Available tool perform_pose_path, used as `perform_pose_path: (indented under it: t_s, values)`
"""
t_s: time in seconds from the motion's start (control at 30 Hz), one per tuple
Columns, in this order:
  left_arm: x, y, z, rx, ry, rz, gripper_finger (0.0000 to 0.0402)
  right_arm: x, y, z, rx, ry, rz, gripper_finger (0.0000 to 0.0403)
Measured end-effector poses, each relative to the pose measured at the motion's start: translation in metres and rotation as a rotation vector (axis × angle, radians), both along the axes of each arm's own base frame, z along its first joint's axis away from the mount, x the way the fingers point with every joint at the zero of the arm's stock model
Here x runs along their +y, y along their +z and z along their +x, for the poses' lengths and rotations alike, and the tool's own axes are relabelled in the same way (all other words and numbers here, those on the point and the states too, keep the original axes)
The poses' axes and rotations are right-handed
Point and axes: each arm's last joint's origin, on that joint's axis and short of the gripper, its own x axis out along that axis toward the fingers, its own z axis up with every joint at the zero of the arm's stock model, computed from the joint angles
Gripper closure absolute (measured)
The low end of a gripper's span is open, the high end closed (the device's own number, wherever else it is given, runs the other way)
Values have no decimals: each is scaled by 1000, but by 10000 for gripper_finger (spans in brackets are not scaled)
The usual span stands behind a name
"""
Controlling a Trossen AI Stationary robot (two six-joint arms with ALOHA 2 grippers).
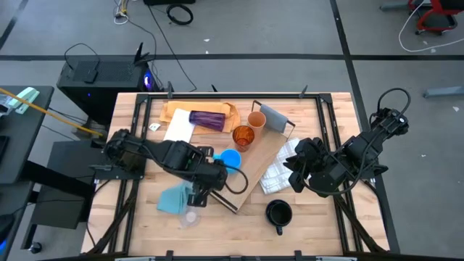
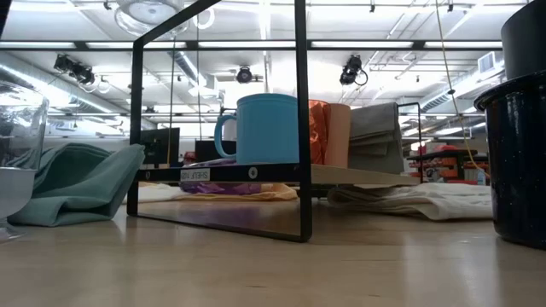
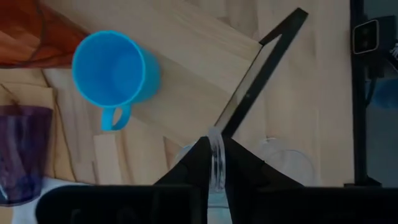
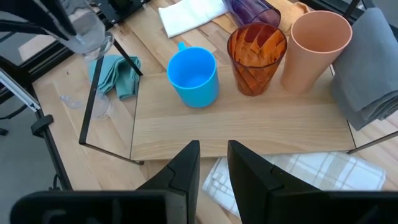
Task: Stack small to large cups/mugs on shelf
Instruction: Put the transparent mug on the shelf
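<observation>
Three vessels stand in a row on the long light-wood shelf board (image 1: 267, 156) with thin black end frames, which lies diagonally at the centre of the high view: a tan plastic cup (image 1: 257, 119), an amber translucent cup (image 1: 243, 137) and a light blue handled mug (image 1: 230, 159), large to small toward the lower left. The left tool (image 3: 216, 163), at lower centre of the high view beside the shelf's near end frame, is closed on the rim of a clear plastic cup (image 3: 216, 158), apparently the next to be placed. Left to do, as far as can be judged: a purple ribbed tumbler (image 1: 207, 118) lies on its side on tan paper at upper centre, a dark enamel mug (image 1: 278, 213) stands on the wooden table (image 1: 319, 225) at lower centre, and another clear cup (image 1: 190, 216) sits near the teal cloth (image 1: 173, 197). The right tool (image 4: 213, 163) hovers empty at right of the high view over a white checked cloth (image 1: 279, 174), jaws a narrow gap apart. The right wrist view shows the clear cup held aloft at upper left of its frame, which the high view hides under the arm; the low view alone shows the blue mug's handle side-on and the shelf raised off the table.
</observation>
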Motion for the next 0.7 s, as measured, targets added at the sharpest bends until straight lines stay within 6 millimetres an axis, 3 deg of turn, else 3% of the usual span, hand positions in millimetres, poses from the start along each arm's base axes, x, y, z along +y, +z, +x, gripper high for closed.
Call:
perform_pose_path:
  t_s: [0.2,0.37,0.7]
  values:
    - [16,0,5,2,-10,19,376,0,0,0,0,0,0,314]
    - [29,0,9,4,-1,29,353,0,0,0,0,-1,1,314]
    - [39,1,17,-42,-57,22,375,0,0,0,-6,-5,-7,314]
